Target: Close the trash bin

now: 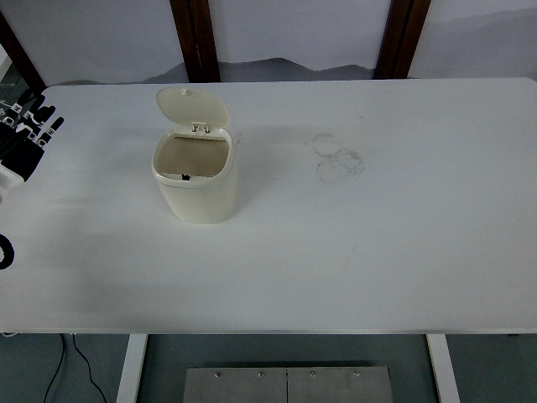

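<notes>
A small cream trash bin [198,195] stands on the white table [377,243], left of centre. Its lid [192,108] is hinged at the back and stands open, upright; the inside of the bin shows empty. My left hand [27,133] is at the far left edge of the table, well to the left of the bin, with its black and white fingers stretched out and holding nothing. My right arm is not in view.
Faint ring marks [337,157] stain the table right of the bin. Two dark wooden posts [195,38] stand behind the table's far edge. A black ring-shaped part [5,252] shows at the left edge.
</notes>
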Robot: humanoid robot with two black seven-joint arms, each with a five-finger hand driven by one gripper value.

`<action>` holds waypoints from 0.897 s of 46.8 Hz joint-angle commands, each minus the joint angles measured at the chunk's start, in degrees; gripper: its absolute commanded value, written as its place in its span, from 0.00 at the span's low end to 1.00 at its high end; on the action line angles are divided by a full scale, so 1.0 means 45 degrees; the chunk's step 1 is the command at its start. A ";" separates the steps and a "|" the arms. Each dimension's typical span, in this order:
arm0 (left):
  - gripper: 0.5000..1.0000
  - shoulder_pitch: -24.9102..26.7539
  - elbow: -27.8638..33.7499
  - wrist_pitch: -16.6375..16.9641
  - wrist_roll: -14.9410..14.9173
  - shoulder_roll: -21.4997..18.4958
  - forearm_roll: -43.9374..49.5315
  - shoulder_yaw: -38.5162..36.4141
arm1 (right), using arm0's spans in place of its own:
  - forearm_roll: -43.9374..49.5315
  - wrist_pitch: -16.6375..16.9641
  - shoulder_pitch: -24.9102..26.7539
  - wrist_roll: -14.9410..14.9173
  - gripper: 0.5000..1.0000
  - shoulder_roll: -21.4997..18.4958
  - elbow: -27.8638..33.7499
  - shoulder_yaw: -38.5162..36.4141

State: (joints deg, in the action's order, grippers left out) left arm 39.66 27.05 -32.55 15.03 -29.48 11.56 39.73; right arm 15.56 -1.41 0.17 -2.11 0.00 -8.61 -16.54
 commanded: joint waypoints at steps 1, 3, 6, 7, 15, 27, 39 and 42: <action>1.00 0.0015 0.0006 0.0007 0.0000 -0.0011 -0.0108 -0.0001 | 0.0000 0.0001 0.0000 -0.0001 0.99 0.0000 0.0000 0.0004; 1.00 0.0034 0.0006 0.0026 0.0019 0.0008 -0.0147 -0.0020 | 0.0000 0.0001 0.0000 -0.0001 0.98 0.0000 0.0000 0.0004; 1.00 0.0054 0.0006 0.0085 0.0019 0.0008 -0.0147 -0.0020 | 0.0000 0.0001 0.0000 -0.0020 0.98 0.0000 0.0000 0.0004; 1.00 0.0054 0.0006 0.0085 0.0019 0.0008 -0.0147 -0.0020 | 0.0000 0.0001 0.0000 -0.0001 0.99 0.0000 0.0000 0.0004; 1.00 0.0210 -0.0014 0.0104 -0.0059 -0.0031 -0.0225 -0.0040 | 0.0000 0.0001 0.0000 -0.0001 0.99 0.0000 0.0000 0.0004; 1.00 0.1869 0.0006 0.0104 -0.0117 -0.0636 -0.3035 -0.0137 | 0.0000 0.0001 0.0000 -0.0020 0.99 0.0000 0.0000 0.0004; 1.00 0.4661 0.0629 -0.0013 -0.0117 -0.1143 -0.4639 -0.3278 | 0.0000 0.0001 0.0000 -0.0001 0.99 0.0000 0.0000 0.0004; 1.00 0.5325 0.1234 -0.0013 -0.0117 -0.1358 -0.4658 -0.4431 | 0.0000 0.0001 0.0000 -0.0001 0.99 0.0000 0.0000 0.0004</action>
State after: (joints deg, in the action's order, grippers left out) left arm 60.68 30.14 -32.60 14.47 -34.68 -9.36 24.99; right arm 15.55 -1.40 0.18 -2.11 0.00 -8.60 -16.53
